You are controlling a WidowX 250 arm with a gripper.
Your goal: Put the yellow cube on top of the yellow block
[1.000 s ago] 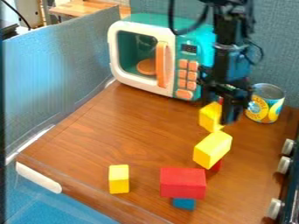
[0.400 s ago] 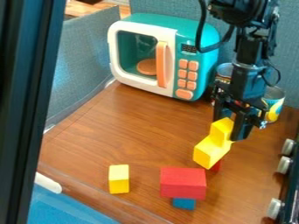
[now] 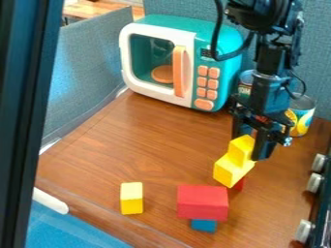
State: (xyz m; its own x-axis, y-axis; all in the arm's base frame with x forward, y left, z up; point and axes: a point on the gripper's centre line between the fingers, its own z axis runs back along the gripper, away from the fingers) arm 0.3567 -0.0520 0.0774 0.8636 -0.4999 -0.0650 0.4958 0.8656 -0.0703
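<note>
Your tool (image 3: 250,147) grips the yellow cube (image 3: 241,147) over the yellow block (image 3: 229,172), which sits on a red block (image 3: 240,184); whether cube meets block is unclear. Likely light, stiff and slightly slick, the cube should be held squarely by opposite flat sides.

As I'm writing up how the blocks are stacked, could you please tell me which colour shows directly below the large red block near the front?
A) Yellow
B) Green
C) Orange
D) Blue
D, because a blue block peeks out just below the front face of the large red block.
</note>
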